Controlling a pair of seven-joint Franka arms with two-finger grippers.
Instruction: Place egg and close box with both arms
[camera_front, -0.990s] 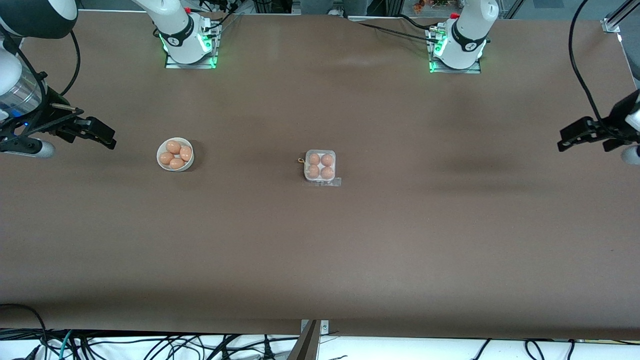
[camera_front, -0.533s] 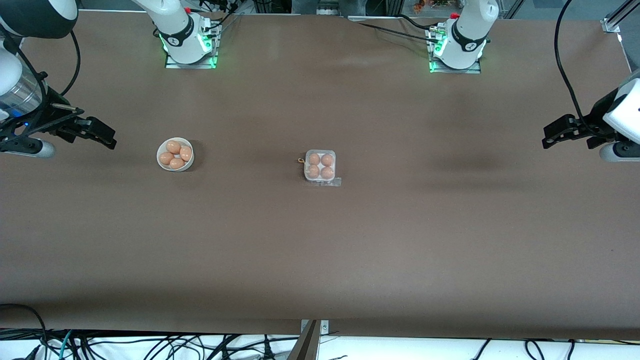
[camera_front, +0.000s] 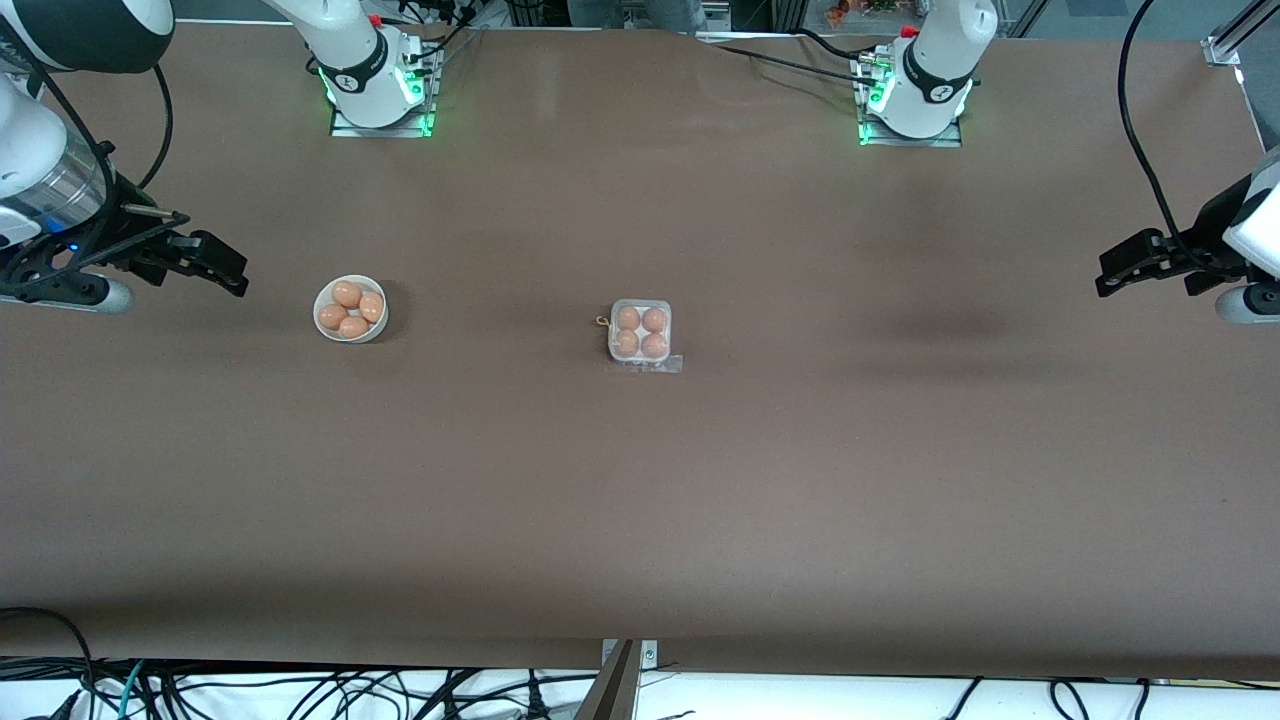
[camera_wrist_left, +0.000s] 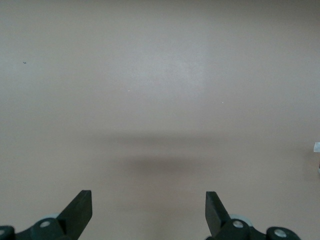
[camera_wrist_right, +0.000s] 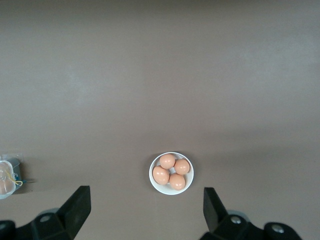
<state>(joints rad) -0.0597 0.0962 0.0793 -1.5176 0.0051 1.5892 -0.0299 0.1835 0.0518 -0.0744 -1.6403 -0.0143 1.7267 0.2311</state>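
Note:
The clear box (camera_front: 640, 333) sits mid-table with several tan-orange eggs (camera_front: 628, 318) in its cells; its see-through lid seems to lie down over them. Part of the box shows in the right wrist view (camera_wrist_right: 7, 176). My right gripper (camera_front: 225, 268) is open and empty above the table at the right arm's end, beside the white bowl (camera_front: 381, 322). In its wrist view the gripper (camera_wrist_right: 146, 207) is open with the bowl (camera_wrist_right: 152, 181) between the fingers, farther off. My left gripper (camera_front: 1120, 272) is open and empty at the left arm's end; its wrist view (camera_wrist_left: 149, 210) shows bare table.
The white bowl holds several more eggs (camera_front: 347, 294), seen also in the right wrist view (camera_wrist_right: 167, 161). A small clear flap (camera_front: 668, 365) sticks out of the box toward the front camera. The arm bases (camera_front: 378, 90) stand along the table's back edge.
My right gripper has shifted a little toward the bowl. My left gripper moved in over the table, then drew back slightly. The box and the bowl have not moved.

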